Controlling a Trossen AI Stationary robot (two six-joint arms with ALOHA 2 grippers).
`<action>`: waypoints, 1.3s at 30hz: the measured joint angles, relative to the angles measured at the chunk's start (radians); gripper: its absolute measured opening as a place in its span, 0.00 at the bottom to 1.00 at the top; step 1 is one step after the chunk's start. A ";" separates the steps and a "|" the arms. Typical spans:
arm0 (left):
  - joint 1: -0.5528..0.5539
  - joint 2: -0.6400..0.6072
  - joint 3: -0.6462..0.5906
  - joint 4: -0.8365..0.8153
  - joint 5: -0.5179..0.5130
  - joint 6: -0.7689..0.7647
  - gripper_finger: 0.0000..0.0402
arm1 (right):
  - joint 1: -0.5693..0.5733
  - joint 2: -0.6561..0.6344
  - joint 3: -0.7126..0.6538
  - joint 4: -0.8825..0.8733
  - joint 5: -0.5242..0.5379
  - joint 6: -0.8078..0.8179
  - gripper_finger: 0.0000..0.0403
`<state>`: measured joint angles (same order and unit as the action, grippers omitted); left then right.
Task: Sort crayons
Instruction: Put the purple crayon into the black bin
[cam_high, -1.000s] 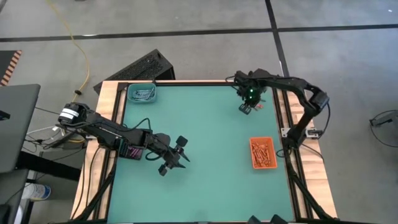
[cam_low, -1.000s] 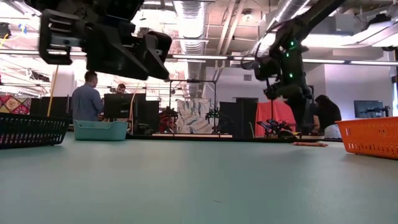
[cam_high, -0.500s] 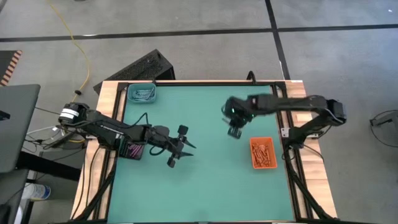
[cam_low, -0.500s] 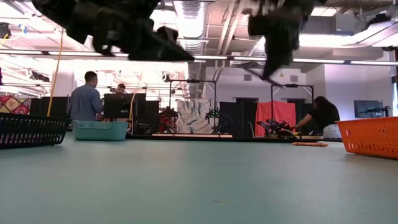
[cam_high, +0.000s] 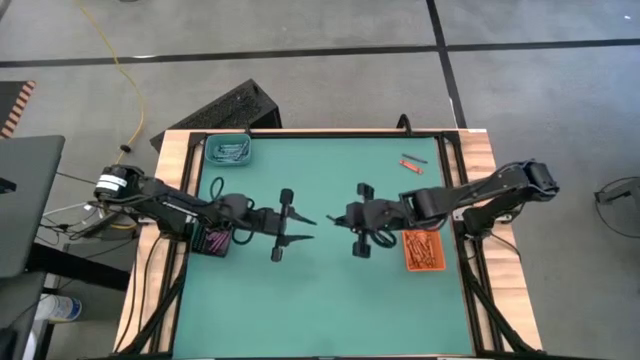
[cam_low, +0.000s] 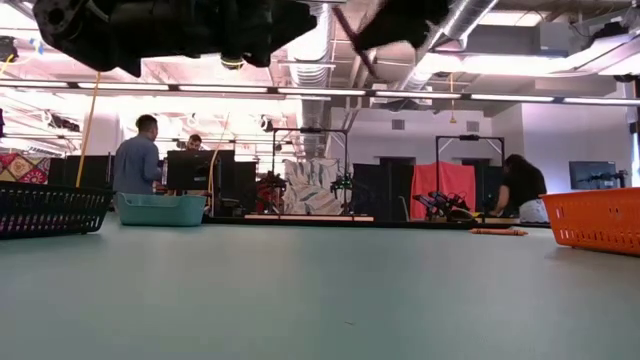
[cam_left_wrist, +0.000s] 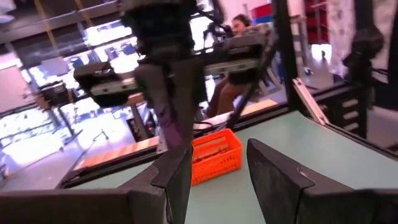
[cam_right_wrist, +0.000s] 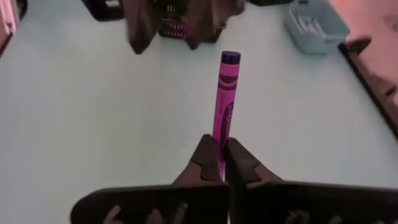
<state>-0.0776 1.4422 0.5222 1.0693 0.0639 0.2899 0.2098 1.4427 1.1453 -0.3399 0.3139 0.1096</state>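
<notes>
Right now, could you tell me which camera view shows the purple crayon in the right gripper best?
The right wrist view: the purple crayon stands clear near the middle of the frame, clamped in the right gripper. The left wrist view shows it blurred, the low view only a sliver, and the high view hardly shows it.

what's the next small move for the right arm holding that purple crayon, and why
Probably ease the right gripper forward so the purple crayon enters the open left gripper. The two grippers face each other above the middle of the table, the crayon points at the left one, and the black tray with purple crayons sits on the left arm's side, so a handover looks likely.
</notes>
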 joint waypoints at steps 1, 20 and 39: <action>0.000 0.000 0.003 0.002 -0.013 -0.011 0.36 | 0.002 0.010 0.000 0.042 0.003 -0.018 0.00; 0.000 0.000 0.008 0.058 -0.052 -0.069 0.36 | 0.012 0.101 0.002 0.290 -0.012 -0.218 0.00; -0.001 0.000 0.008 0.063 0.055 -0.065 0.03 | 0.004 0.123 0.001 0.340 -0.032 -0.266 0.02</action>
<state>-0.0784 1.4422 0.5303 1.1320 0.1185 0.2247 0.2142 1.5661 1.1461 0.0000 0.2821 -0.1562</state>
